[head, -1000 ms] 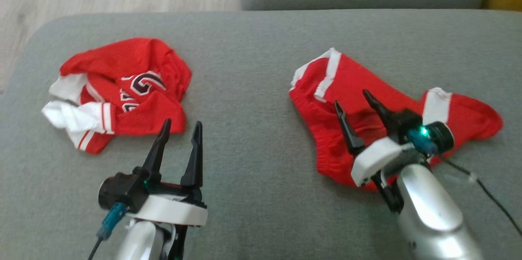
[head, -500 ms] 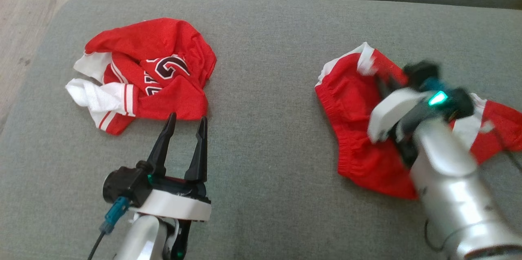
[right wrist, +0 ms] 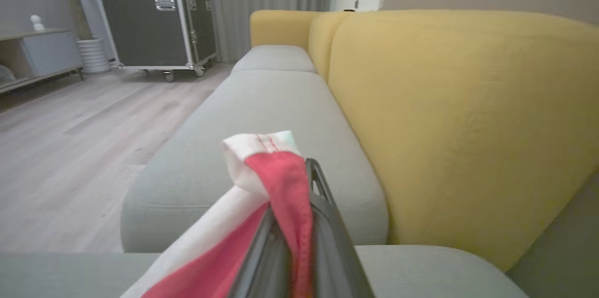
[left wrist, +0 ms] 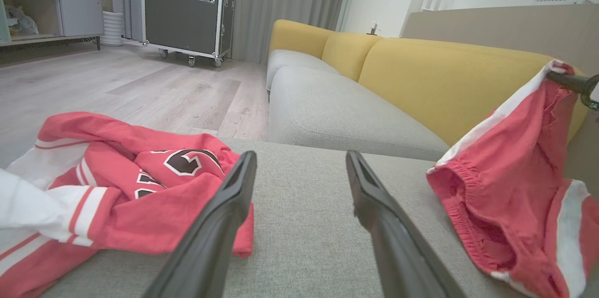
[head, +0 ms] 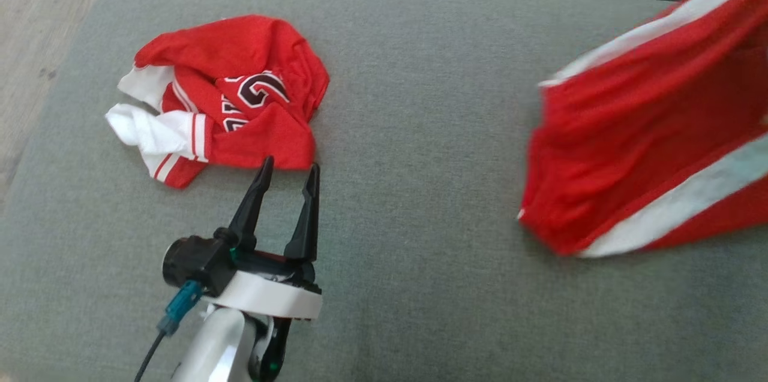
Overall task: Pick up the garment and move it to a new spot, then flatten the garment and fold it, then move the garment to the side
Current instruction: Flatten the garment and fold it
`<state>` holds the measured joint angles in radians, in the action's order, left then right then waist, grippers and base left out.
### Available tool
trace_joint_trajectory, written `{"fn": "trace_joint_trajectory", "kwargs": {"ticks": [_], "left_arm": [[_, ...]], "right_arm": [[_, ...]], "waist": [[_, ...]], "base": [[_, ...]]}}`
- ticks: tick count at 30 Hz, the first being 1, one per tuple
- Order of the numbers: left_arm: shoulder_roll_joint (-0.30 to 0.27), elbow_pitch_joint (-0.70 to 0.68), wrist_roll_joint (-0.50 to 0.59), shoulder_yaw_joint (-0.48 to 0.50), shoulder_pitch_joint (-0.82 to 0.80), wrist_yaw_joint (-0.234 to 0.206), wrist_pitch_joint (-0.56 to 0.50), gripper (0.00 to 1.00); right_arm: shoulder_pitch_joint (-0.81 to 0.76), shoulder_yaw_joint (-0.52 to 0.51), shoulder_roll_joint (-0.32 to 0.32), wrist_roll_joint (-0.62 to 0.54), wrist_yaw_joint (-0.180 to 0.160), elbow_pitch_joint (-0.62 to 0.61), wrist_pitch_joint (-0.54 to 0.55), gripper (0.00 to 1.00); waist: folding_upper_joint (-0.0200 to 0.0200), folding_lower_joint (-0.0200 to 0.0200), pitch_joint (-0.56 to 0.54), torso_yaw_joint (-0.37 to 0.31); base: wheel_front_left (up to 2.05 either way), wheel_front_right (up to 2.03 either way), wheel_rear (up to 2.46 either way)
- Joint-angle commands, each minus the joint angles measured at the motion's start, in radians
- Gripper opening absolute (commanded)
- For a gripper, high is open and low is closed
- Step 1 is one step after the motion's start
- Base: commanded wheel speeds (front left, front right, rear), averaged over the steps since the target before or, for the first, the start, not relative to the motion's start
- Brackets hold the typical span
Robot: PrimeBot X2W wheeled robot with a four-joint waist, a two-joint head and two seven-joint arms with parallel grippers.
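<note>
The red shorts [head: 648, 148], trimmed with white bands, hang in the air at about 3 o'clock in the head view. They are above the right part of the grey seat cushion [head: 408, 130], and whether their lowest fold brushes it is hard to tell. They look like thin, light knit: limp, quick to bunch and swing, not slippery and not at all fragile, so weight is no worry but shape is. The elastic waistband or a banded leg hem looks like the soundest place to take hold, since a thicker edge should slip less than a single layer. The right gripper [right wrist: 292, 223] has its fingers pressed together on a white-and-red edge of the shorts, with a tuft of cloth poking above the tips, in front of the yellow backrest [right wrist: 444, 125]. One pinch lets the rest droop, so flattening will probably need a second hold well along the same edge. The left gripper [head: 291, 163], at 7 o'clock, stands spread and holds nothing. Its tips are just at the near edge of a crumpled red jersey [head: 240, 100] lying at 10 o'clock.
</note>
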<state>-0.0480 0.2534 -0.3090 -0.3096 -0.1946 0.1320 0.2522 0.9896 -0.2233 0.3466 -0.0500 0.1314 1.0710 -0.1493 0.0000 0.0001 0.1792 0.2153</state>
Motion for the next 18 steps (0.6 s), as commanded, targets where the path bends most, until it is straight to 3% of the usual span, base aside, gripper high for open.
{"fn": "trace_joint_trajectory", "kwargs": {"ticks": [1, 2, 4, 7, 11, 18], "left_arm": [[-0.002, -0.034, -0.009, 0.021, -0.042, -0.004, 0.010, 1.00], [-0.002, -0.035, -0.011, 0.019, -0.042, -0.004, 0.010, 1.00], [-0.002, -0.037, -0.016, 0.018, -0.041, -0.004, 0.010, 1.00], [-0.002, -0.038, -0.018, 0.019, -0.040, -0.005, 0.010, 1.00], [-0.002, -0.040, -0.023, 0.026, -0.042, -0.012, 0.010, 1.00], [-0.002, -0.046, -0.020, 0.042, -0.035, -0.016, 0.010, 1.00]], "right_arm": [[0.053, -0.042, 0.041, -0.049, -0.001, -0.005, -0.004, 0.00], [0.063, -0.075, 0.059, -0.073, -0.001, 0.003, -0.007, 0.00], [0.073, -0.128, 0.079, -0.127, -0.001, 0.013, -0.015, 1.00], [0.072, -0.196, 0.079, -0.211, -0.001, 0.015, -0.018, 1.00], [0.063, -0.256, 0.025, -0.274, -0.001, 0.007, -0.058, 1.00], [0.031, -0.209, -0.103, -0.276, -0.001, -0.020, -0.109, 1.00]], "waist": [[0.0000, -0.0001, 0.007, 0.011], [0.0000, -0.0001, 0.009, 0.014], [0.0000, -0.0001, 0.011, 0.019], [0.0000, -0.0001, 0.012, 0.018], [0.0000, -0.0001, 0.004, 0.005], [0.0000, -0.0001, -0.027, -0.036]], "base": [[0.00, 0.00, 0.00], [0.00, 0.00, 0.00], [0.00, 0.00, 0.00], [0.00, 0.00, 0.00], [0.00, 0.00, 0.00], [0.00, 0.00, 0.00]]}}
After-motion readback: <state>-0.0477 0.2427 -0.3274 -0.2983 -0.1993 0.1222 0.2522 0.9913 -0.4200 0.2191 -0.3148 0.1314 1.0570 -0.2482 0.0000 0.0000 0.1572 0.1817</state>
